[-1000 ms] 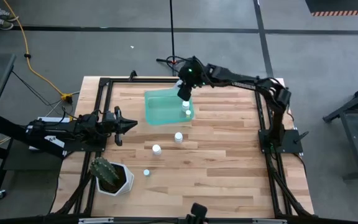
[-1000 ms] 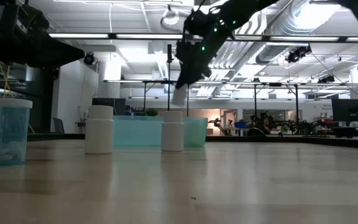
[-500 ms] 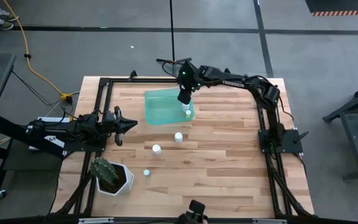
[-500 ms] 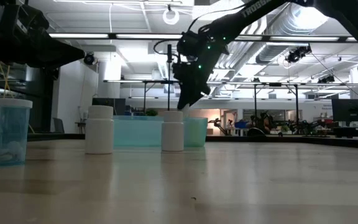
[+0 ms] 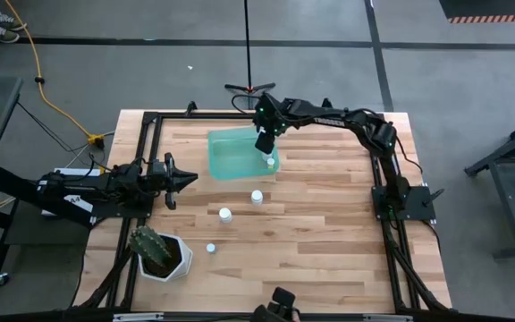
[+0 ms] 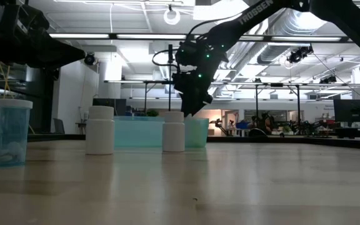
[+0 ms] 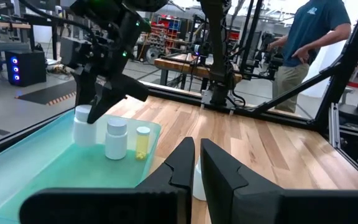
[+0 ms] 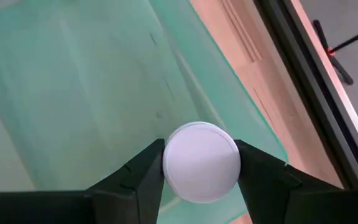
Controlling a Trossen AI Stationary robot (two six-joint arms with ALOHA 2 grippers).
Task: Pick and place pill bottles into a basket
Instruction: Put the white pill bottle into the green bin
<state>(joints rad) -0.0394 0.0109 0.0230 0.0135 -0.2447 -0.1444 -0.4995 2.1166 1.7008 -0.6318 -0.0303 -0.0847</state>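
My right gripper [image 5: 264,143] is shut on a white pill bottle [image 8: 201,162] low inside the teal basket [image 5: 237,154], near its right wall. It also shows in the left wrist view [image 7: 82,124]. Two more bottles [image 7: 115,138] stand on the basket floor beside it, one of them amber [image 7: 143,142]. Three bottles stand on their bases on the table: two white [image 5: 257,197] [image 5: 225,215] and one bluish [image 5: 210,248]. My left gripper [image 5: 186,178] waits shut and empty at the table's left. My right gripper pinches the white bottle at its cap end [image 8: 166,163], one finger on each side. The fingers [image 8: 143,177] come from above, pointing down. The bottle stands upright below them. I cannot tell whether its base touches the basket floor.
A white hexagonal pot with a cactus [image 5: 159,253] stands at the near left. A black frame [image 5: 150,121] rims the table. A person [image 7: 316,31] stands in the room beyond the table's right side.
My right gripper has gone down into the basket with the white bottle, which has stayed upright in its hold. In the low view it has sunk from well above the basket's rim to about rim height.
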